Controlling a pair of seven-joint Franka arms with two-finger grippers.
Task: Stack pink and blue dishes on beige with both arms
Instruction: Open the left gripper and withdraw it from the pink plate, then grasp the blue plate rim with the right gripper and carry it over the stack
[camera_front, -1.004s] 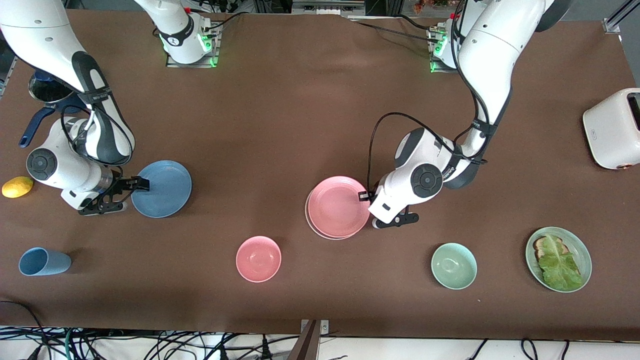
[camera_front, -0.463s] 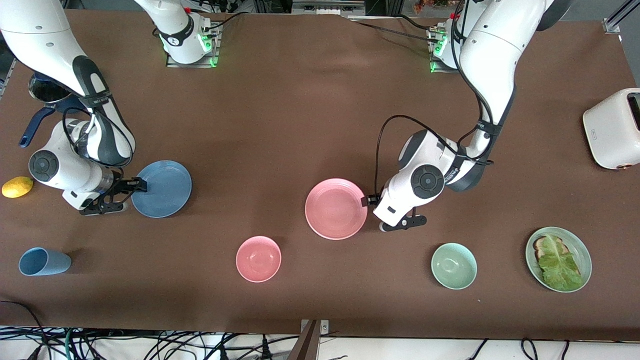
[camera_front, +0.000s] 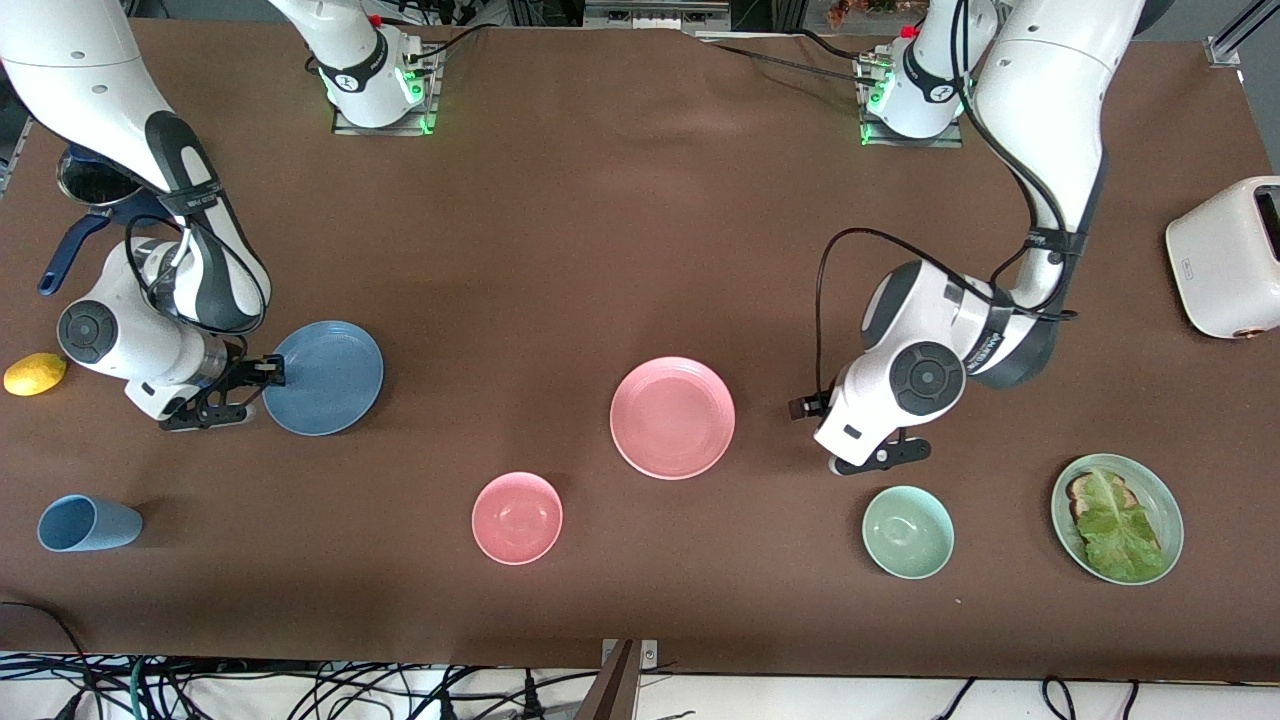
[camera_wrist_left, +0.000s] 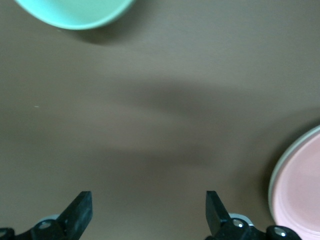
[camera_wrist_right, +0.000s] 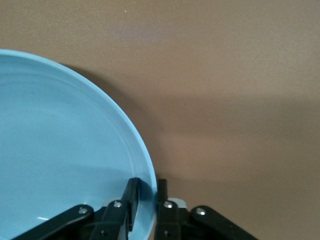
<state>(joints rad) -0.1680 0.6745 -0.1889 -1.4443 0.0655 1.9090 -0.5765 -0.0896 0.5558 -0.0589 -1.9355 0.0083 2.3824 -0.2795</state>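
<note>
1. Worktop (camera_front: 600, 250): brown surface carrying all the dishes.
2. Pink plate (camera_front: 672, 417): flat and round, near the middle of the worktop, lying on the beige plate (camera_wrist_left: 274, 172), of which only a thin pale rim shows under it in the left wrist view. Nothing grips it.
3. Blue plate (camera_front: 323, 377): toward the right arm's end of the worktop, well apart from the pink plate.
4. Right gripper (camera_front: 262, 373): at the edge of the blue plate, fingers (camera_wrist_right: 131, 200) closing on the rim, one above the plate surface and one outside the rim.
5. Left gripper (camera_front: 806, 407): raised over bare worktop between the pink plate and the green bowl (camera_front: 907, 531), apart from the pink plate; fingers (camera_wrist_left: 80, 210) spread wide with nothing between them.
6. Pink bowl (camera_front: 517, 517): smaller and deeper, nearer the front camera than the pink plate.
7. Blue cup (camera_front: 88, 523): lying on its side, at the right arm's end, nearer the front camera than the blue plate.
8. Lemon (camera_front: 35, 373): at the right arm's end, beside the right arm's wrist.
9. Green oval plate (camera_front: 1117, 518): carries toast and a lettuce leaf, toward the left arm's end.
10. Toaster (camera_front: 1228, 257): white, at the left arm's end.
</note>
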